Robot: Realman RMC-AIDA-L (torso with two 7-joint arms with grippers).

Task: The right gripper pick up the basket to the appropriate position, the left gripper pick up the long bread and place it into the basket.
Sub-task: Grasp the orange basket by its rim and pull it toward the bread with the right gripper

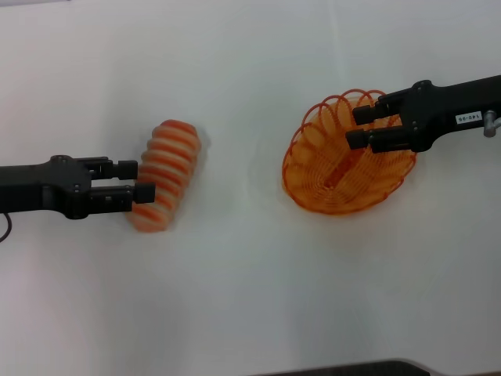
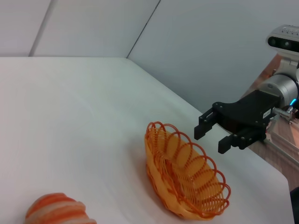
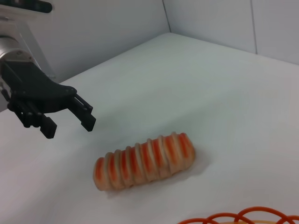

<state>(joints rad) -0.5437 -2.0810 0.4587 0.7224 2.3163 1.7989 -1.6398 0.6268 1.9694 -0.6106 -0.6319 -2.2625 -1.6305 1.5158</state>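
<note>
Judging by how things lie, almost all of the task is still ahead: the long bread point(image 1: 166, 175) rests on the white table point(image 1: 250, 298) on the left, and the basket point(image 1: 344, 157) sits on the table on the right, with nothing inside it.

The left gripper point(image 1: 139, 180) reaches in from the left at the near end of the bread. Its fingers are spread with nothing between them, and the right wrist view shows it hanging above the table just beside the loaf, apart from it point(image 3: 70, 119). So the bread has not been grasped.

The right gripper point(image 1: 358, 128) comes in from the right over the far right part of the basket's rim. Its fingers are also spread. In the left wrist view it hovers above and beyond the scalloped rim point(image 2: 212, 135), clear of the wire, so the basket is not held either. The basket point(image 2: 184, 175) appears tipped in that view, one side of its rim standing higher than the other.

What seems left: the right gripper has to close on the rim and carry the basket to a suitable spot, probably nearer the bread. Then the left gripper has to drop over the loaf, pinch it, lift it and set it inside. Bread and basket are well apart.
</note>
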